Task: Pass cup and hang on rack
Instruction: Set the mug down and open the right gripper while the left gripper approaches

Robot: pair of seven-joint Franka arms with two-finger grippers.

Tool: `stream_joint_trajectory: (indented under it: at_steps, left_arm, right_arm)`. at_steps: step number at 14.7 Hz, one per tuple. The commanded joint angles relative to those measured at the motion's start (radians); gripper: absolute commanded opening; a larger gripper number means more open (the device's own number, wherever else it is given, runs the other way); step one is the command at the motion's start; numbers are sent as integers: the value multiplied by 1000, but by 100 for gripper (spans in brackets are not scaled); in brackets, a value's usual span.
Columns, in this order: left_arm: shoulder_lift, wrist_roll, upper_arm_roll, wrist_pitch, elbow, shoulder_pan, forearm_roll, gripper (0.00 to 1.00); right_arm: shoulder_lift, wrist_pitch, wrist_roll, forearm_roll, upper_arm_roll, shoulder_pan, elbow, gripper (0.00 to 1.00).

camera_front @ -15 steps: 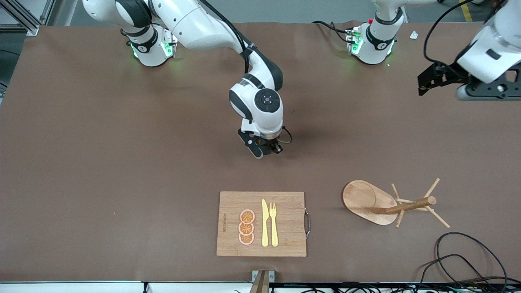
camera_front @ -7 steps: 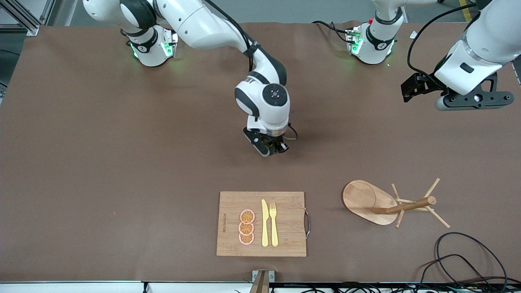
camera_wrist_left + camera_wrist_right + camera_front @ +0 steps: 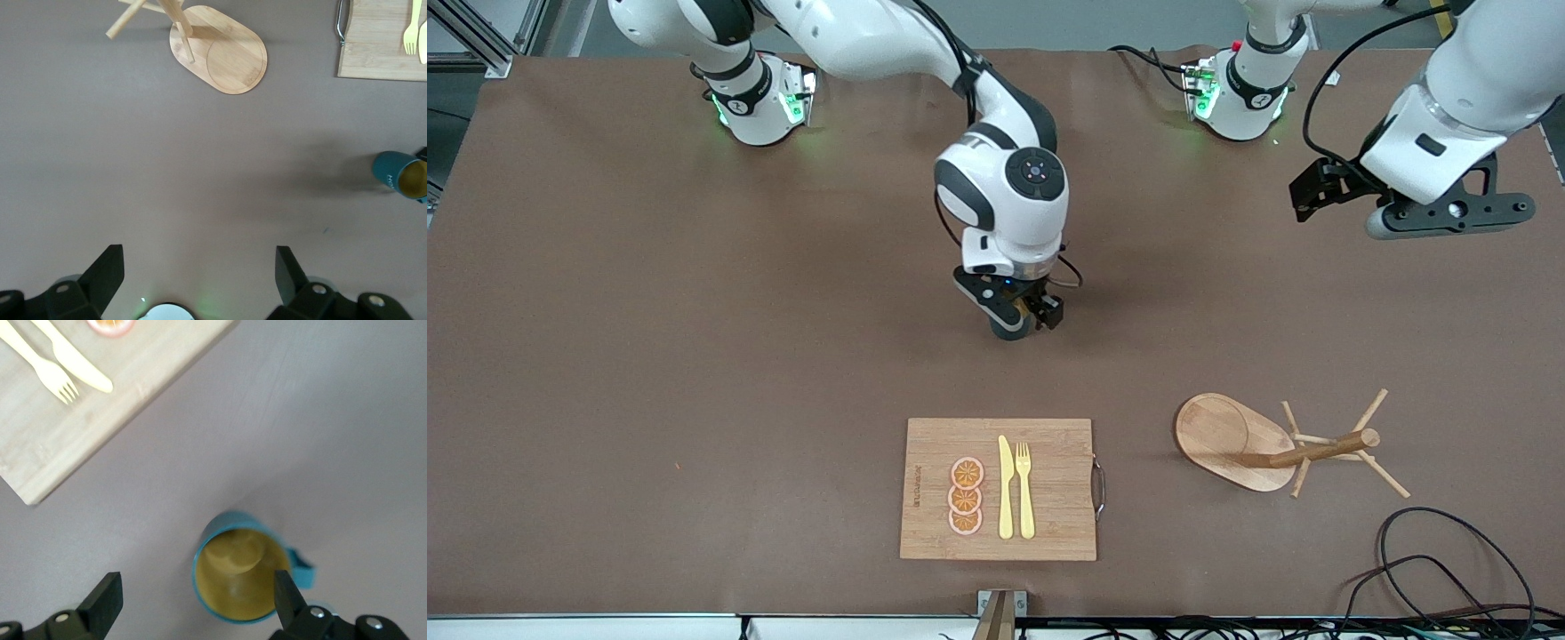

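1. A brown surface (image 3: pixel 694 356) carries a bamboo cutting board (image 3: pixel 1049 471) near the front camera, with a yellow knife (image 3: pixel 1006 487), a yellow fork (image 3: pixel 1024 489) and three orange slices (image 3: pixel 966 496) on it.
2. The rack (image 3: pixel 1232 440) stands beside the board, toward the left arm's end of the surface, its post and pegs leaning away from the board.
3. The cup (image 3: pixel 240 570) stands upright on the surface, farther from the front camera than the board; the right arm's wrist hides it in the front view.
4. The right pincer (image 3: pixel 193 600) hangs just above the cup, its fingers (image 3: pixel 288 595) spread wide and released, one to each side of the cup, gripping nothing.
5. The left pincer (image 3: pixel 200 277) hovers over bare surface at the left arm's end, released and empty, with the cup (image 3: pixel 400 175) well apart from it.
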Motion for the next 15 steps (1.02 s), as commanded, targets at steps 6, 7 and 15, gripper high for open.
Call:
stream_joint_trajectory:
  at_steps: [6, 7, 15]
  left_arm:
    - [115, -284, -14, 21, 88, -180, 47, 100]
    - [128, -326, -14, 23, 88, -219, 67, 100]
    - [334, -764, -12, 177, 146, -500, 216, 100]
  right_arm:
    - [-365, -136, -507, -26, 1, -238, -214, 100]
    - [-420, -156, -619, -26, 1, -273, -269, 100]
    - [-693, -307, -1251, -26, -1, -580, -394, 100]
